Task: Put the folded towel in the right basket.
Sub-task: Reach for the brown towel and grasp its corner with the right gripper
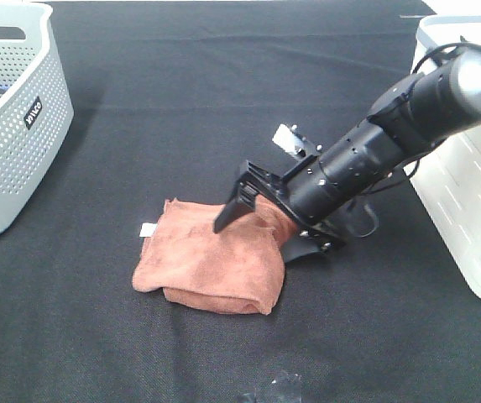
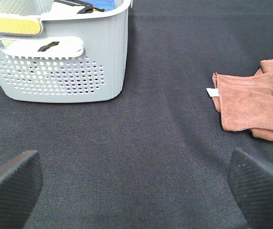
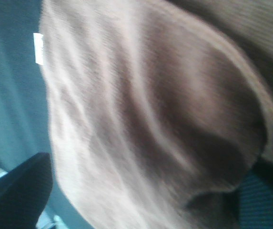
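Item: folded towel [image 1: 206, 264], brown. I logged it flat on the black table [image 1: 181, 101], between the grey left basket [image 1: 18, 134] and the white right basket [image 1: 467, 210]. Right gripper [image 1: 257, 239]: jaws spread wide, straddling the towel's end. Left gripper [image 2: 136, 191]: spread wide, empty.

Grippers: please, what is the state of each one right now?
Left gripper: open, holding nothing.
Right gripper: open around part of the towel, not closed on it.
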`<state>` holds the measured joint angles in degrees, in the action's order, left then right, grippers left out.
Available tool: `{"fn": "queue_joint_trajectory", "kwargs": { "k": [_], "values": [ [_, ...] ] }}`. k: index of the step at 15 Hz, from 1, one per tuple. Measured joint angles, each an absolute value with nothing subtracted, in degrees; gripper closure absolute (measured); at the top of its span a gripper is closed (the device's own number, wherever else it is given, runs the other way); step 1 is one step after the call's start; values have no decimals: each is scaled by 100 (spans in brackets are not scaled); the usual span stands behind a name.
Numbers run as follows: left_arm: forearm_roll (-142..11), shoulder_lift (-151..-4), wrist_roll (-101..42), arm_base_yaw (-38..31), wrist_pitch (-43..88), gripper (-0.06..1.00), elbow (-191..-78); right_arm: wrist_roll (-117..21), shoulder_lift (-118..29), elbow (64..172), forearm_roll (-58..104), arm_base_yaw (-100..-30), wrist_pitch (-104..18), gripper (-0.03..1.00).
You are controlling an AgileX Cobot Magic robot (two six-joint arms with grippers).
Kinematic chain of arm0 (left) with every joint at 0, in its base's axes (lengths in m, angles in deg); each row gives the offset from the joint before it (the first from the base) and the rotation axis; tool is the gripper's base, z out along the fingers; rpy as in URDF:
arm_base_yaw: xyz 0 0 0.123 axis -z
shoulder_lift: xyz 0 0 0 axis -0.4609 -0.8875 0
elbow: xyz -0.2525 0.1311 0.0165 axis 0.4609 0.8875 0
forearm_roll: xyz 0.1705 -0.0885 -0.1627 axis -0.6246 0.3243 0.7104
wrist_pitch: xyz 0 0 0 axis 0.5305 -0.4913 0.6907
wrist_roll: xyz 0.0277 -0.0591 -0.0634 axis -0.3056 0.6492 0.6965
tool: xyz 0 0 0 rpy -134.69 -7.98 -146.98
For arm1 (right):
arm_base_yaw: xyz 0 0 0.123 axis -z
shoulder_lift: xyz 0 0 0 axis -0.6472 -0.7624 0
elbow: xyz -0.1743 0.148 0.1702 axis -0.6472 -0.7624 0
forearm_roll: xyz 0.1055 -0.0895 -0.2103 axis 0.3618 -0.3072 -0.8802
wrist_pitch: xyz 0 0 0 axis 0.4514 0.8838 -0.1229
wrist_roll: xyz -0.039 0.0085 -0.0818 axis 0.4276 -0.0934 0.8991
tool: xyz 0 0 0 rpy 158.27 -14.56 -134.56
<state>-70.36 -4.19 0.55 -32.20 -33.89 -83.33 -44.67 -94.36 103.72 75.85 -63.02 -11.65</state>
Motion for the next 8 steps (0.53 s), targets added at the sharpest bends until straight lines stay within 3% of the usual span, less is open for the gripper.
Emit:
{"fn": "queue_joint_trajectory", "kwargs": {
  "k": [3,4,5,6,7,8],
  "values": [
    [-7036,-419,55,-3220,-3389,-4,-8333,-3768,-9585,10372,8691,-6743,-1657,14],
    [-7036,-419,55,-3220,-3389,-4,-8333,-3539,-9619,10372,8995,-6949,-1995,27],
    [-7036,-419,55,-3220,-3389,-4,-8333,-3361,-9705,10349,9235,-7121,-2328,58],
    [-7036,-419,55,-3220,-3389,-4,-8333,-3361,-9705,10349,9235,-7121,-2328,58],
    [-7036,-419,55,-3220,-3389,-4,-8333,-3315,-9717,10326,9304,-7144,-2356,78],
    [-7036,-419,55,-3220,-3389,-4,-8333,-3292,-9717,10321,9316,-7150,-2356,78]
  ]
}}
